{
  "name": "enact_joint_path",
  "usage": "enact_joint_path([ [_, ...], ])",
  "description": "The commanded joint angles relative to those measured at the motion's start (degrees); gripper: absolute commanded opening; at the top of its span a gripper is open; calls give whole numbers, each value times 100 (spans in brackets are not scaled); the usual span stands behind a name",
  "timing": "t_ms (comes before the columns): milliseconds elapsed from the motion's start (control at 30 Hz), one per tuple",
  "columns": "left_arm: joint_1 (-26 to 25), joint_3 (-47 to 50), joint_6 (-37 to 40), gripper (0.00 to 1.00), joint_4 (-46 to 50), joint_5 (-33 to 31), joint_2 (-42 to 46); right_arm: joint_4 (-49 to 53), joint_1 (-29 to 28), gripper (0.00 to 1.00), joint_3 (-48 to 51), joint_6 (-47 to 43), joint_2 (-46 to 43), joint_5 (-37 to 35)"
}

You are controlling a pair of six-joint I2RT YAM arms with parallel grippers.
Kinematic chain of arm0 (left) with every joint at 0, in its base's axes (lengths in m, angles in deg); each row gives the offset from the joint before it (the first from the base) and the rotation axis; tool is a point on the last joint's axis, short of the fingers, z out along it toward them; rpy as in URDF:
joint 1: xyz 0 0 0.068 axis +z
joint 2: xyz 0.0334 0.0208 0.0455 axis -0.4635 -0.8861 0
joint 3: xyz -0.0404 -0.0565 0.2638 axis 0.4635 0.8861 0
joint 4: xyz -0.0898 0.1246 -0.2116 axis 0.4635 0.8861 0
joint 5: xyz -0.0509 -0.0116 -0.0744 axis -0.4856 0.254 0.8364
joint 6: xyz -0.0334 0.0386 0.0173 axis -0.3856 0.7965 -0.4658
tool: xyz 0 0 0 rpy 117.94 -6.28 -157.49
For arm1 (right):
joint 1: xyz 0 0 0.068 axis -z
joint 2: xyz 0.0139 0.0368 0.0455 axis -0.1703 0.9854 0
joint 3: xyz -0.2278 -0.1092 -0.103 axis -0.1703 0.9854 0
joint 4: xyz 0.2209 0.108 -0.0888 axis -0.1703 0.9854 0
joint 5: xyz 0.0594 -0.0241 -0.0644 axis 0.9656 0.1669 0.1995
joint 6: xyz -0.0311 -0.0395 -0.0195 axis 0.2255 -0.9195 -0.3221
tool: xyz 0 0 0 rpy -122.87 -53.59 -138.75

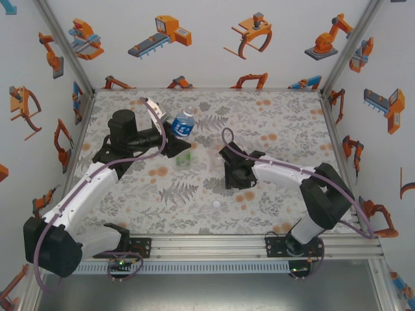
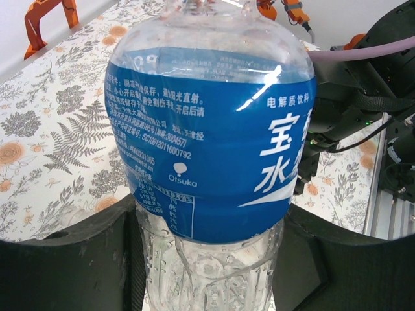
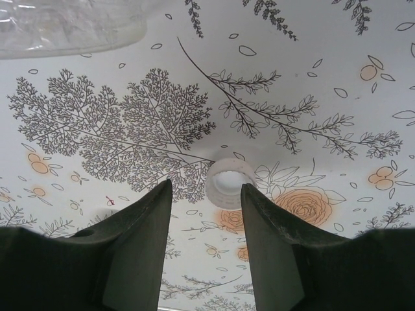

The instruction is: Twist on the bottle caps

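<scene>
My left gripper (image 2: 211, 259) is shut on the lower body of the clear bottle with the blue label (image 2: 207, 129). In the top view that bottle (image 1: 183, 123) is held tilted at the back left by the left gripper (image 1: 172, 142), above the small green-tinted bottle (image 1: 183, 157). My right gripper (image 3: 206, 186) is open low over the mat. A white bottle cap (image 3: 230, 181) lies open side up just past its fingertips, close to the right finger (image 3: 259, 220). From above, the right gripper (image 1: 231, 176) is at the centre, and a white cap (image 1: 216, 204) lies nearer the front.
The floral mat (image 1: 272, 123) covers the table between white walls. A clear plastic bottle edge (image 3: 65, 26) shows at the top left of the right wrist view. The right arm's dark body (image 2: 363, 84) stands behind the held bottle.
</scene>
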Motion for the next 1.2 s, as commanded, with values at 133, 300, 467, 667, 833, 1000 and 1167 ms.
enact_joint_path([
  [133,-21,-216,-28,10,-72,52,-21,130,44,46,-58,3,-268,-176],
  [300,-23,-216,-26,10,-79,50,-35,122,123,46,20,-6,-350,-166],
  [467,-20,-215,-62,11,-99,57,-50,72,176,46,125,10,-350,-77],
  [667,-18,-216,-78,10,-117,65,-80,-69,213,46,219,38,-263,7],
  [833,-16,-216,-79,10,-112,69,-81,-102,229,46,236,29,-253,42],
  [1000,-22,-216,-88,10,-126,66,-91,-85,237,46,203,20,-380,-12],
  [1167,-24,-216,-96,10,-126,67,-85,-15,237,45,118,-10,-389,-23],
])
